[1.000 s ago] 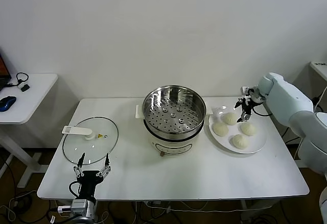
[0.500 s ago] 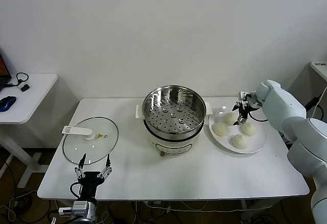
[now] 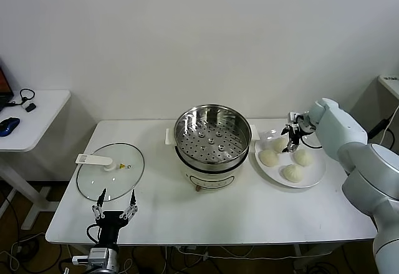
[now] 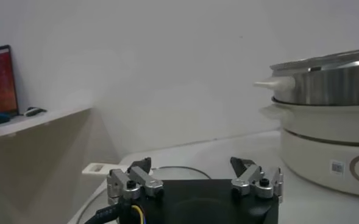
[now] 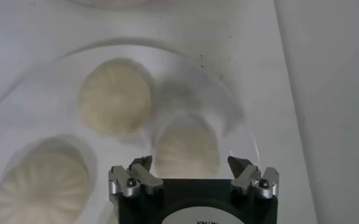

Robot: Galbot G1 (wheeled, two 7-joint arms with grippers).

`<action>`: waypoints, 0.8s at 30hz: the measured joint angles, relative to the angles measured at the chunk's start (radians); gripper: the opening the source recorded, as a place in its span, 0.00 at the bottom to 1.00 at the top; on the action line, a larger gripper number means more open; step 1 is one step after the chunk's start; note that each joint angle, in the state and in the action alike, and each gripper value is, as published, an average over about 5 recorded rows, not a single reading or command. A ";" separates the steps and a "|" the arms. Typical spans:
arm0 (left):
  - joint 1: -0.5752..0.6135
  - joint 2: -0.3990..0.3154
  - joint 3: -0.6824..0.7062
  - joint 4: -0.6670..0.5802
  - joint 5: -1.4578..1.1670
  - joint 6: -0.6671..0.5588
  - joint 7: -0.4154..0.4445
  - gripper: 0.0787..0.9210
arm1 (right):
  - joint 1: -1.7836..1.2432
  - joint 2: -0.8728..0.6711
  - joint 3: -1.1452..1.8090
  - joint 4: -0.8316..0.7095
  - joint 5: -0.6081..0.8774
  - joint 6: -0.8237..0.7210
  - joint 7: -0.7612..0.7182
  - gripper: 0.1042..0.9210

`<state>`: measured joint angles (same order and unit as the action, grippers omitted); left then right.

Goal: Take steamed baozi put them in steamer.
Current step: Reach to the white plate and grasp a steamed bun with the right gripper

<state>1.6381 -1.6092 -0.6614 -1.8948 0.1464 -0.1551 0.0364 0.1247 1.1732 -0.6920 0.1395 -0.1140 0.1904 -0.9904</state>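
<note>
On steamer (image 3: pixel 212 138) base, label unreadable

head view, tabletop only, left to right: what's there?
glass lid with the open left gripper at its near edge → steamer → plate of four steamed baozi, open right gripper over the far one

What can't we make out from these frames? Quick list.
- Fourth baozi: right wrist view shows three; right gripper body blocks the rest of the plate.
- Back baozi, head view: partly behind the open right gripper; contact unclear.
- Steamer inside: left wrist view sees only its wall.
- Lid near edge, head view: left gripper overlaps it.
</note>
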 measured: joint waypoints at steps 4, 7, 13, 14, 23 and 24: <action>0.001 0.000 -0.001 0.000 0.000 -0.003 0.000 0.88 | -0.001 0.004 0.005 -0.007 -0.005 -0.004 0.004 0.88; 0.001 0.000 -0.001 0.000 0.000 -0.003 0.000 0.88 | -0.004 0.005 0.008 -0.011 -0.007 -0.009 0.009 0.88; 0.000 0.000 -0.001 0.002 0.000 -0.006 -0.001 0.88 | -0.010 0.007 0.014 -0.017 -0.009 -0.016 0.024 0.88; 0.000 0.000 -0.002 0.003 0.001 -0.007 -0.001 0.88 | -0.011 0.009 0.015 -0.018 -0.009 -0.017 0.027 0.88; -0.001 0.000 -0.004 0.003 0.000 -0.010 -0.002 0.88 | -0.013 0.025 0.021 -0.029 -0.008 -0.026 0.042 0.86; -0.001 0.000 -0.004 0.003 0.000 -0.011 -0.002 0.88 | -0.013 0.026 0.022 -0.030 -0.008 -0.028 0.043 0.85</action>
<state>1.6376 -1.6092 -0.6658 -1.8914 0.1463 -0.1658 0.0348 0.1117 1.1994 -0.6705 0.1091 -0.1223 0.1627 -0.9476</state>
